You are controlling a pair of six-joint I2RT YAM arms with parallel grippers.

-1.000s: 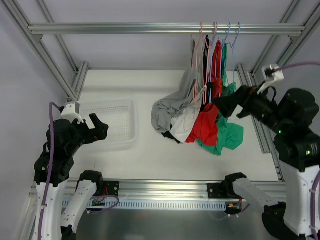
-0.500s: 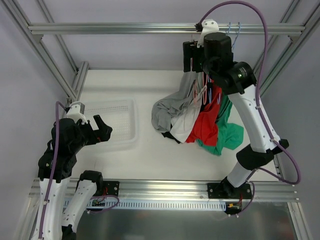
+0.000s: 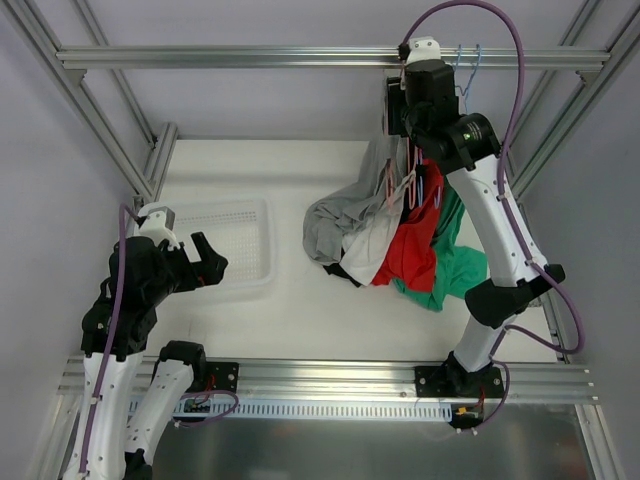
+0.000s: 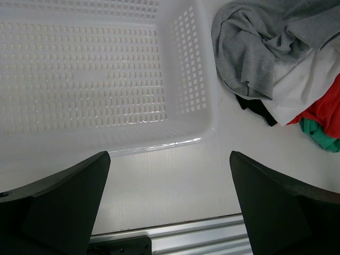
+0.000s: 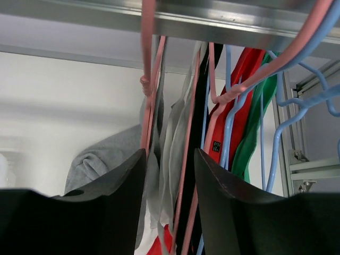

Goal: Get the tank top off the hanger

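Observation:
The light grey tank top (image 3: 335,225) hangs from the pink hanger (image 3: 391,182) on the top rail, its lower part heaped on the table. In the right wrist view the hanger's pink wire (image 5: 144,106) runs down past the grey fabric (image 5: 101,159). My right gripper (image 3: 397,108) is up at the rail. Its jaws (image 5: 169,154) stand narrowly apart around pale grey straps and a pink wire, the left finger against the hanger wire. My left gripper (image 3: 207,260) hovers open and empty (image 4: 169,159) beside the basket. The tank top (image 4: 249,53) lies ahead to its right.
A white perforated basket (image 3: 225,240) sits on the left, its rim (image 4: 186,143) in front of the left fingers. White (image 3: 372,245), red (image 3: 412,250), green (image 3: 460,270) and black garments hang beside the tank top on other pink and blue hangers (image 5: 276,138). Aluminium frame rail (image 3: 250,57) overhead.
My right arm swung from the right side up to the rail, then shifted slightly right, and its jaws narrowed around the straps. The left arm crept a little to the right.

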